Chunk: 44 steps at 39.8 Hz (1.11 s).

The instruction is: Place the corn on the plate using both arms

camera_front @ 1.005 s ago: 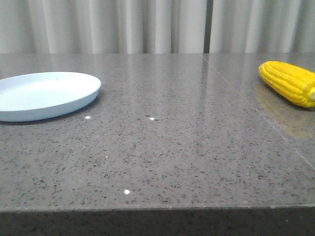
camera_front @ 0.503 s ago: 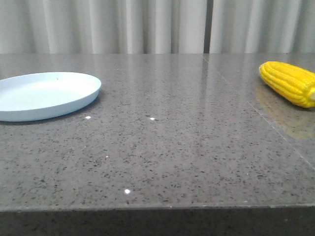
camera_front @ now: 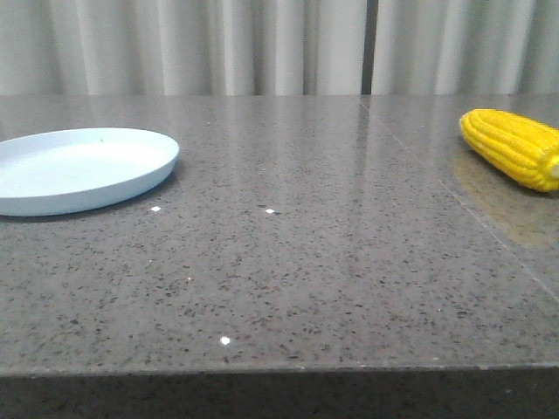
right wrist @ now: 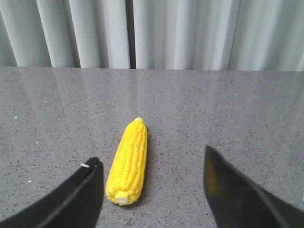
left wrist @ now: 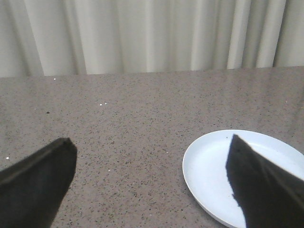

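Neither arm shows on my front feed; I only see them through the wrist cameras. My left gripper has its two black fingers spread wide with nothing between them, and it looks level across the grey speckled table toward the pale curtain. One finger overlaps the plate's near side in that feed. My right gripper is also spread wide and empty, with the corn lying flat on the table ahead of the gap, closer to one finger, its pale stub end toward the camera. On the front feed the plate sits at about 9 o'clock, cut by the frame edge, and the corn at about 3 o'clock, well apart from it. Against the frames from a second and half a second ago, plate and corn have not moved.
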Available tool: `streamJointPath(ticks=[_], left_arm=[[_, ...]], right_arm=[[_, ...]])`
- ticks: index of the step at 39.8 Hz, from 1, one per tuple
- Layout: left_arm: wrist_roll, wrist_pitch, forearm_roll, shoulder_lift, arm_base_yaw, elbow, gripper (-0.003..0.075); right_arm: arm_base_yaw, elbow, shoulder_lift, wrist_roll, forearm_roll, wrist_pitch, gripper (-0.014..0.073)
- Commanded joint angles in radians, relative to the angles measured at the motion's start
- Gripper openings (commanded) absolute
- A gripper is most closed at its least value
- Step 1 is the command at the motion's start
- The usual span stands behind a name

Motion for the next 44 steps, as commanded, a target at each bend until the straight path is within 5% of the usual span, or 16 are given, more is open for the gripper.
streamJointPath(ticks=[1,18,28,37,44], left_arm=[[-0.003,-0.083,-0.009,0.013,0.001,-0.036,0.0669],[-0.003,-0.124,-0.059,0.166,-0.018,-0.102,0.0617],[-0.005,0.127,-0.059,0.503,-0.141,-0.325,0.0617],[-0.034,0.438,-0.061,0.828,-0.146,-0.569,0.0617],[-0.034,0.479,-0.047,1.002,-0.146,-0.654,0.0617]], right_arm=[[-0.007,-0.036,0.013,-0.003,-0.003,-0.076,0.0519],[-0.007,-0.036,0.013,-0.003,-0.003,-0.074,0.0519],[-0.007,-0.036,0.013,-0.003,-0.003,-0.073,0.0519],[-0.007,-0.036,0.013,-0.003,-0.003,-0.07,0.0519],[-0.007,-0.036,0.013,-0.003,-0.003,-0.07,0.0519]])
